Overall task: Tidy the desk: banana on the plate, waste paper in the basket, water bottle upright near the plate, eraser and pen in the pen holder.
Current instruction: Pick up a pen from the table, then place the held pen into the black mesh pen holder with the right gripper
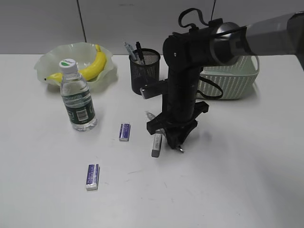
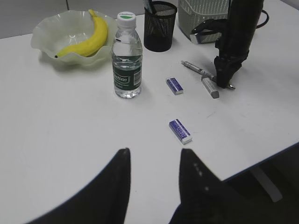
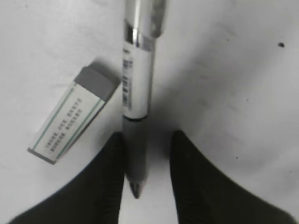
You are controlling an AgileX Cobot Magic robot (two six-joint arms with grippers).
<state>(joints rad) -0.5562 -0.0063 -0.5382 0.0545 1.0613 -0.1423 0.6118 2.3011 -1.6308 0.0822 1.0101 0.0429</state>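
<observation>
The banana [image 1: 93, 65] lies on the plate [image 1: 47, 64], with the bottle [image 1: 77, 97] upright nearby (both placed). My right gripper [image 3: 147, 161], jaws apart, straddles the pen [image 3: 138, 79] on the desk [image 1: 228, 180] beside a grey eraser [image 3: 72, 114], ready to close. My left gripper [image 2: 152, 179] hovers open.

The plain white desk [image 1: 237, 190] carries a ruffled pale green glass plate [image 1: 47, 61] far left, an upright clear plastic bottle [image 1: 78, 102] just nearer, a black mesh cup [image 1: 145, 71], a sage-green perforated basket [image 1: 232, 80] far right, two purple-sleeved erasers [image 1: 124, 131] [image 1: 92, 176], what looks like a grey eraser [image 1: 156, 145], and a silver pen [image 2: 198, 70].

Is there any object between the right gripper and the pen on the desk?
Nothing visible: the right gripper straddles the pen near its tip, fingers on either side. A grey eraser lies just beside it, not between them.
</observation>
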